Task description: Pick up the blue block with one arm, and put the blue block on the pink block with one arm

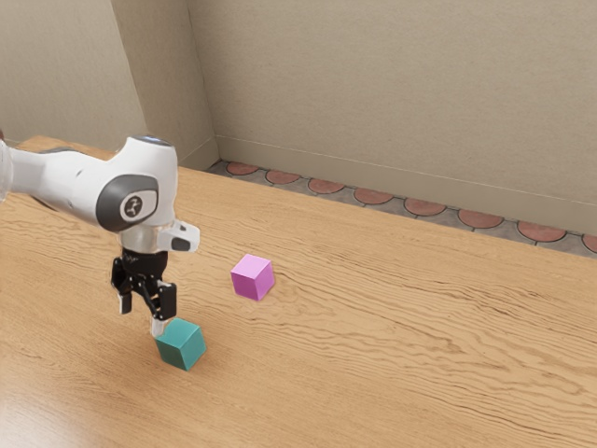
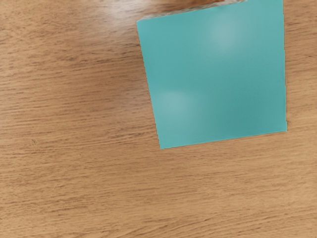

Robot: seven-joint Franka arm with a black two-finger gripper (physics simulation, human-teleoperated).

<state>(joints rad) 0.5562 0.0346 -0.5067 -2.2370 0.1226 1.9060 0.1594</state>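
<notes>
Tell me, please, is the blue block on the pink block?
Off: the blue block rests on the table, apart from the pink block.

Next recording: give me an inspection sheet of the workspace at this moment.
Surface: wooden table, flat.
Job's things: blue block and pink block both rest on the table, apart, not stacked.
Clutter: nothing seen.
Grippers: gripper open, holding nothing, low over the blue block's edge toward the exterior view's left.
Cables: nothing seen.
Surroundings: beige walls; red-tiled floor beyond the table.
</notes>
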